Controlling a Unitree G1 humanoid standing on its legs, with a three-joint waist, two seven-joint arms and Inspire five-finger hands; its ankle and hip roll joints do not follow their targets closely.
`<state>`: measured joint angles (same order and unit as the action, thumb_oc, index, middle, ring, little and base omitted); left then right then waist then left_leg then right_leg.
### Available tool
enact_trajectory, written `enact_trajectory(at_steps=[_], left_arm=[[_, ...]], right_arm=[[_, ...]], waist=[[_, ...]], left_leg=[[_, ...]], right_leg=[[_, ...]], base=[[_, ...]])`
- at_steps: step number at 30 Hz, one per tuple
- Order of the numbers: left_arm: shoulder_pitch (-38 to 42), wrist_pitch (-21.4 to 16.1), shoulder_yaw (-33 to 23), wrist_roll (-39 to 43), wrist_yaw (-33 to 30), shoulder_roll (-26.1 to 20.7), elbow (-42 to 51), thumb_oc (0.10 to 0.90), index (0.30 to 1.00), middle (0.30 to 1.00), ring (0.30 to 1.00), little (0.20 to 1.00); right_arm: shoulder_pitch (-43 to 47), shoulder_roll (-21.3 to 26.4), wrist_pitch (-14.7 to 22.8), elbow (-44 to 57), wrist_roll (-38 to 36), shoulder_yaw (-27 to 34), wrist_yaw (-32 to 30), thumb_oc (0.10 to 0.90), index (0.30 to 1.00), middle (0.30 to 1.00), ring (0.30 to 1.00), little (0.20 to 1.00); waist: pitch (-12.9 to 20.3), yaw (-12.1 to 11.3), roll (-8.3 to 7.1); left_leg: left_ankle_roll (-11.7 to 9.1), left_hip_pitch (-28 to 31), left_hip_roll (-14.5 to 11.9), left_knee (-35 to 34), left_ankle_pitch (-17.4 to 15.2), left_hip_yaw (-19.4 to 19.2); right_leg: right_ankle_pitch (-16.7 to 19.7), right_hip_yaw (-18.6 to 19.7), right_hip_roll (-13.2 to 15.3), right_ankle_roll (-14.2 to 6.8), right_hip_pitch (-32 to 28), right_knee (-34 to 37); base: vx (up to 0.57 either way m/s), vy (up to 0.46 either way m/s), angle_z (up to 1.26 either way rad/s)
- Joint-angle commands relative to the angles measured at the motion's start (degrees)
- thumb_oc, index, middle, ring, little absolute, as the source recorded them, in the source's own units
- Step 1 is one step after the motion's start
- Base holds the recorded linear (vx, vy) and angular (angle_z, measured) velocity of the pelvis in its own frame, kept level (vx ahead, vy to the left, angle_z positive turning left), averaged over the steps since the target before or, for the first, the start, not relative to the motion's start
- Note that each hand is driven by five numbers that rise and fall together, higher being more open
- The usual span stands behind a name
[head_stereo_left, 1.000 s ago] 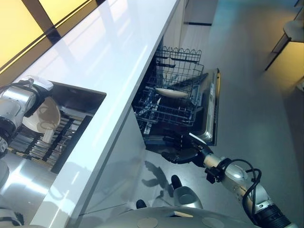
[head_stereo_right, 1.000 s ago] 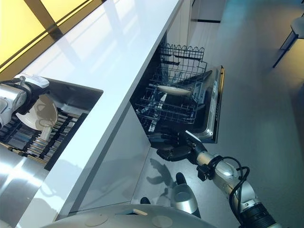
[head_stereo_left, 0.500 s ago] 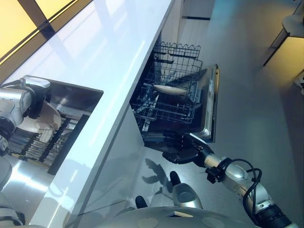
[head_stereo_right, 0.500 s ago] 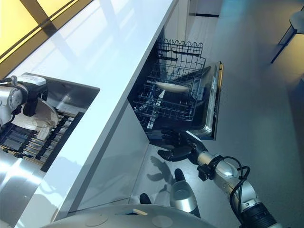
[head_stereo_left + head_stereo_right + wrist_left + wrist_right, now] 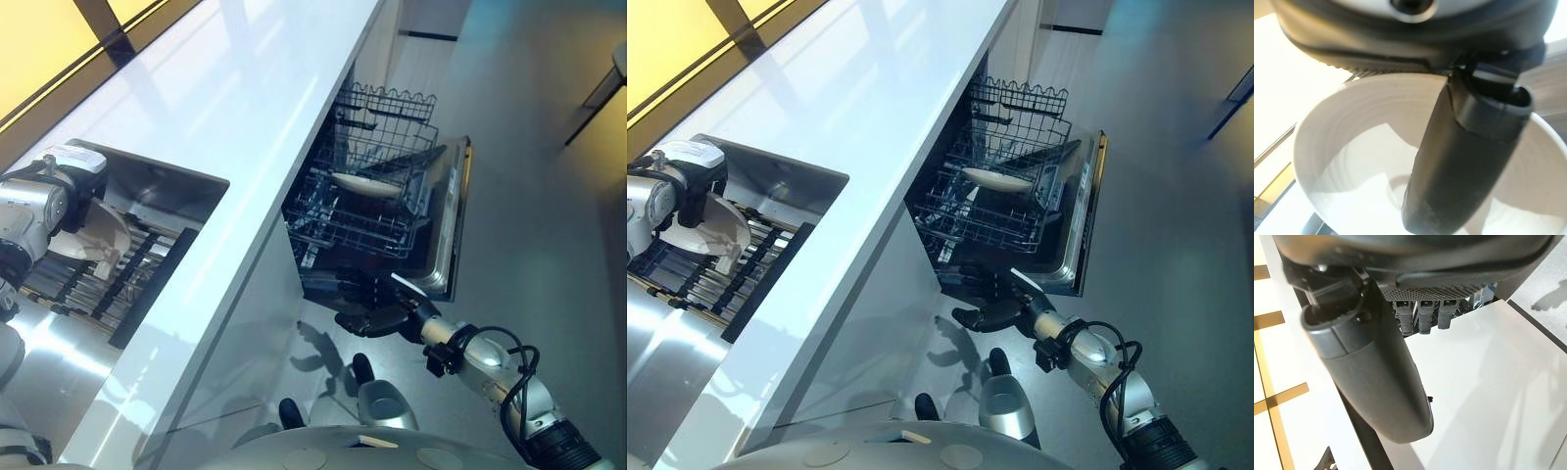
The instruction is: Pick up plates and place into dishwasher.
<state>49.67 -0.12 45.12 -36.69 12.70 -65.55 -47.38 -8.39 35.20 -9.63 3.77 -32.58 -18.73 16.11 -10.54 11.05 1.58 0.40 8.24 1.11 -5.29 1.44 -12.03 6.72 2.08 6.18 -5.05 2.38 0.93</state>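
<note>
- Left hand (image 5: 1459, 161) pinches a white plate (image 5: 1352, 161) over the sink rack (image 5: 735, 269), thumb inside for grip.
- Right hand (image 5: 377, 315), fingers relaxed and empty, waits below the open dishwasher (image 5: 446, 235).

Silver-grey arms, both of them. Right hand (image 5: 377, 315) dark, fingers black, with a white patch on the back. Left hand (image 5: 1464, 161) shows a smooth, rounded dark grey thumb below a ribbed black casing.
</note>
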Motion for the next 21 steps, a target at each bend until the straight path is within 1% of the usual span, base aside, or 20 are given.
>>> enact_trajectory(at_steps=[1, 2, 3, 4, 5, 6, 7, 8, 9, 10, 12, 14, 17, 19, 20, 21], left_arm=[[6.74, 6.58, -5.16, -0.51, -11.94, -7.44, -0.79, 0.1, 0.3, 0.3, 0.3, 0.2], [6.26, 6.28, -7.06, 3.17, -18.91, -7.6, 0.29, 0.1, 0.3, 0.3, 0.3, 0.2], [5.79, 5.87, -8.3, 5.58, -22.32, -7.95, 0.83, 0.1, 0.3, 0.3, 0.3, 0.2], [4.7, 5.04, -10.66, 7.29, -26.19, -8.07, 1.66, 0.1, 0.3, 0.3, 0.3, 0.2], [3.69, 4.7, -12.28, 9.16, -28.51, -8.39, 2.38, 0.1, 0.3, 0.3, 0.3, 0.2], [2.15, 3.68, -14.66, 10.37, -31.78, -8.58, 3.53, 0.1, 0.3, 0.3, 0.3, 0.2], [0.62, 3.67, -16.85, 11.41, -33.7, -8.68, 4.92, 0.1, 0.3, 0.3, 0.3, 0.2], [-1.54, 2.91, -19.7, 12.79, -36.98, -8.54, 6.09, 0.1, 0.3, 0.3, 0.3, 0.2], [-3.44, 2.29, -22.23, 13.46, -39.32, -8.46, 7.27, 0.1, 0.3, 0.3, 0.3, 0.2], [-4.41, 1.75, -23.44, 14.12, -40.5, -8.42, 7.76, 0.1, 0.3, 0.3, 0.3, 0.2], [-8.13, -0.78, -28.33, 16.55, -45.09, -8.34, 9.9, 0.1, 0.3, 0.3, 0.3, 0.2], [-10.75, -2.61, -31.89, 18.4, -47.35, -8.3, 11.69, 0.1, 0.3, 0.3, 0.3, 0.2], [-13.84, -4.64, -36.16, 20.55, -47.78, -8.16, 14.86, 0.1, 0.3, 0.3, 0.3, 0.2], [-15.52, -6.28, -38.11, 22.18, -47.58, -7.8, 17.19, 0.1, 0.3, 0.3, 0.3, 0.2], [-16.74, -7.28, -39.03, 23.04, -47.88, -7.6, 18.63, 0.1, 0.3, 0.3, 0.3, 0.2], [-17.96, -7.25, -40.3, 23.93, -47.18, -7.17, 20.75, 0.1, 0.3, 0.3, 0.3, 0.2]], right_arm=[[4.22, -0.31, 6.85, 5.35, -2.33, 1.31, 1.12, 0.8, 0.9, 0.9, 0.9, 0.9], [4.09, -0.43, 7.2, 5.33, -2.45, 1.37, 1.31, 0.8, 0.9, 0.9, 0.9, 0.9], [3.95, -0.45, 7.4, 5.22, -2.5, 1.54, 1.51, 0.8, 0.9, 0.9, 0.9, 0.9], [3.75, -0.74, 7.74, 4.98, -2.42, 1.76, 1.6, 0.8, 0.9, 0.9, 0.9, 0.9], [3.56, -0.85, 8.1, 4.71, -2.41, 1.91, 1.75, 0.8, 0.9, 0.9, 0.9, 0.9], [3.3, -1.05, 8.46, 4.54, -2.31, 2.17, 1.95, 0.8, 0.9, 0.9, 0.9, 0.9], [3.08, -1.27, 8.57, 4.54, -2.4, 2.5, 2.03, 0.8, 0.9, 0.9, 0.9, 0.9], [2.79, -1.45, 8.83, 4.61, -2.4, 2.7, 1.89, 0.8, 0.9, 0.9, 0.9, 0.9], [2.55, -1.65, 9.05, 4.58, -2.37, 2.91, 1.8, 0.8, 0.9, 0.9, 0.9, 0.9], [2.47, -1.69, 9.1, 4.62, -2.44, 3.02, 1.77, 0.8, 0.9, 0.9, 0.9, 0.9], [1.88, -1.91, 9.64, 4.79, -2.5, 3.62, 1.2, 0.8, 0.9, 0.9, 0.9, 0.9], [1.49, -1.94, 10.35, 5.06, -2.88, 4.2, 0.41, 0.8, 0.9, 0.9, 0.9, 0.9], [1.32, -1.95, 12.63, 5.95, -1.2, 6.05, -2.49, 0.8, 0.9, 0.9, 0.9, 0.9], [1.86, -1.39, 17.67, 7.83, 4.21, 8.4, -9.89, 0.8, 0.9, 0.9, 0.9, 0.9], [2.43, -0.82, 21.03, 9.27, 9.09, 10.2, -14.9, 0.8, 0.9, 0.9, 0.9, 0.9], [3.36, -0.05, 22.68, 11.03, 12.48, 12.25, -18.47, 0.8, 0.9, 0.9, 0.9, 0.9]], waist=[[3.06, -1.45, 0.67], [3.4, -1.77, 0.42], [3.57, -1.97, 0.31], [3.86, -2.35, 0.17], [4.13, -2.52, 0.12], [4.44, -2.76, 0.0], [4.71, -3.02, -0.18], [5.02, -3.28, -0.36], [5.3, -3.49, -0.5], [5.44, -3.57, -0.56], [6.1, -3.93, -0.82], [6.55, -4.1, -0.89], [7.28, -4.12, -0.85], [7.68, -4.11, -0.71], [7.81, -4.1, -0.55], [7.85, -4.15, -0.38]], left_leg=[[2.35, -2.19, 2.1, 0.93, -2.27, 2.53], [2.25, -2.06, 1.93, 0.8, -2.23, 2.76], [2.17, -1.99, 1.78, 0.75, -2.18, 2.85], [2.06, -1.94, 1.59, 0.68, -2.07, 3.03], [1.87, -1.94, 1.43, 0.6, -2.0, 3.15], [1.74, -1.91, 1.29, 0.48, -1.94, 3.31], [1.62, -1.91, 1.18, 0.4, -1.89, 3.45], [1.48, -1.91, 1.07, 0.33, -1.86, 3.6], [1.38, -1.91, 0.97, 0.29, -1.89, 3.8], [1.33, -1.9, 0.92, 0.29, -1.91, 3.88], [1.03, -1.93, 0.66, 0.29, -1.92, 4.24], [0.77, -1.98, 0.4, 0.29, -1.82, 4.44], [0.44, -1.89, 0.01, 0.29, -1.87, 4.48], [0.27, -1.87, -0.21, 0.29, -1.91, 4.48], [0.22, -1.82, -0.33, 0.29, -1.98, 4.5], [0.24, -1.72, -0.4, 0.29, -2.08, 4.63]], right_leg=[[-0.23, 0.22, 1.68, -5.41, 0.6, -4.88], [-1.02, -0.19, 1.51, -5.39, 0.06, -4.32], [-1.39, -0.49, 1.44, -5.33, -0.31, -3.97], [-1.82, -0.93, 1.29, -5.16, -0.8, -3.41], [-2.01, -1.22, 1.24, -5.06, -1.06, -3.1], [-2.1, -1.49, 1.17, -4.91, -1.32, -2.72], [-2.18, -1.68, 1.09, -4.77, -1.58, -2.43], [-2.3, -1.9, 1.0, -4.58, -1.86, -2.12], [-2.42, -2.08, 0.91, -4.41, -2.15, -1.82], [-2.47, -2.16, 0.87, -4.33, -2.29, -1.69], [-2.61, -2.49, 0.64, -4.01, -2.8, -1.17], [-2.69, -2.76, 0.42, -3.74, -3.11, -0.85], [-3.02, -3.05, 0.14, -3.4, -3.68, -0.47], [-3.3, -3.11, -0.05, -3.17, -4.0, -0.28], [-3.43, -3.15, -0.13, -3.09, -4.13, -0.24], [-3.61, -3.07, -0.27, -2.94, -4.25, -0.28]], base=[[-0.05, -0.085, 0.12], [-0.04, -0.081, 0.15], [-0.04, -0.095, 0.14], [-0.03, -0.076, 0.1], [-0.03, -0.079, 0.09], [-0.03, -0.068, 0.1], [-0.03, -0.073, 0.15], [-0.03, -0.072, 0.17], [-0.02, -0.06, 0.16], [-0.02, -0.055, 0.11], [-0.02, -0.066, 0.08], [-0.02, -0.06, 0.05], [-0.02, -0.049, 0.06], [-0.03, -0.038, 0.04], [0.0, 0.0, 0.0], [0.0, 0.0, 0.0]])
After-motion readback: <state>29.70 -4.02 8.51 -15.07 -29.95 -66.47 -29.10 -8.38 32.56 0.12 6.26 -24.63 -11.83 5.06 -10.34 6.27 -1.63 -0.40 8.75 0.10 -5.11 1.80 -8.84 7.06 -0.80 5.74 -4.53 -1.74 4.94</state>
